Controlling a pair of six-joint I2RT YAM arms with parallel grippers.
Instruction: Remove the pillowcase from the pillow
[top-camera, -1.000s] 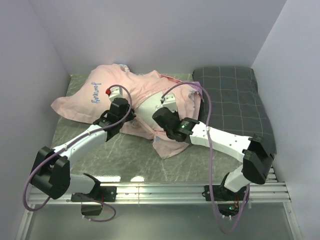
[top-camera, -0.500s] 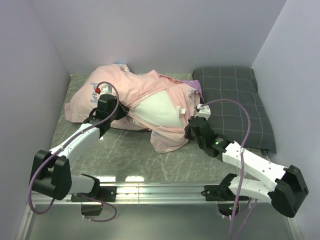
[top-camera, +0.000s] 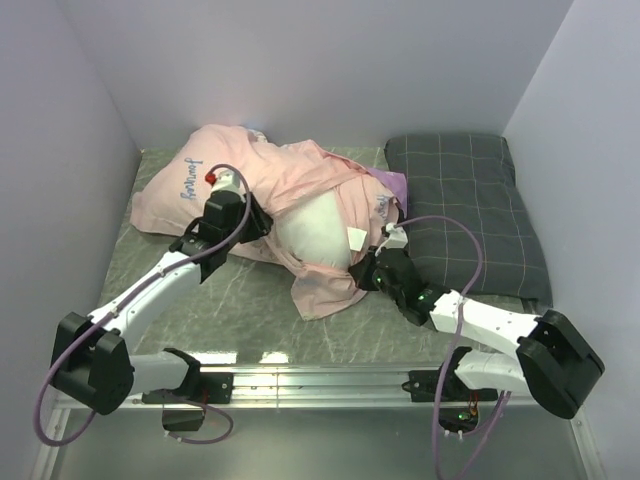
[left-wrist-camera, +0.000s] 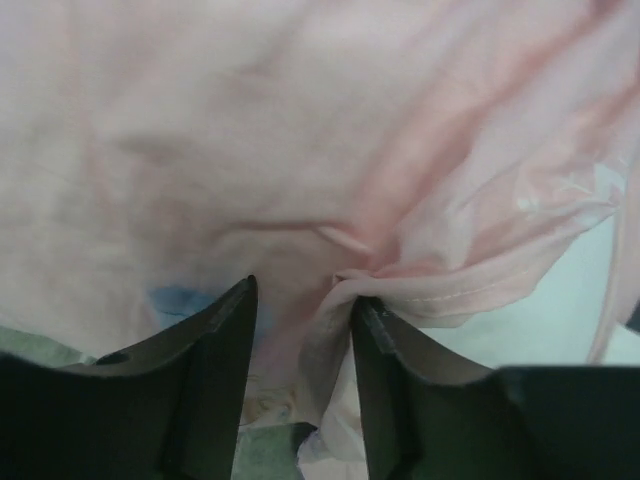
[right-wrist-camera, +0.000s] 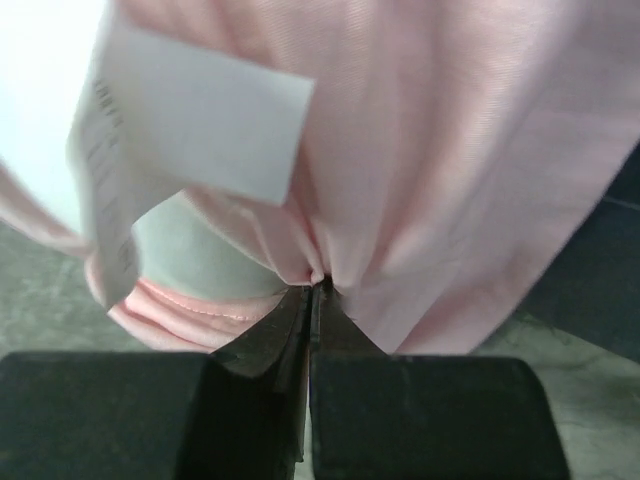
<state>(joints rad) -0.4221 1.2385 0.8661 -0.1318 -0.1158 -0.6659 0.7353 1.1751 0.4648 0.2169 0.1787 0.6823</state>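
On the tabletop we're mid-peel, by our read. The pillowcase is right side out and bunched over the far part of the pillow, whose white near face bulges bare out of the opening. Both lie at far left to centre. The case's right edge meets the grey checked pillow at far right. The case isn't off yet; we'd call it roughly halfway.

Case look:
- Thin fabric, with the pale salmon-pink outside showing.
- Blue script at the view-left end, and a sliver of purple by the grey pillow.
- A loose flap lies on the tabletop in front.
- It's heavily creased and slack, so we expect it to slip rather than push.

Left hand: fingers spread at the left rim of the opening. A hemmed fold lies between them against one finger, not clamped.

Right hand: fingers pressed together, pinching a tuck of the case at the right rim. Creases radiate from the pinch.

Next move, our guess: the right hand drags its pinched rim away from the pillow while the left closes on its fold or pins the pillow. The risk is that the pillow rides along with the case.

Smallest item: a white care label hangs just beside the right pinch. We can't tell what it's sewn to.
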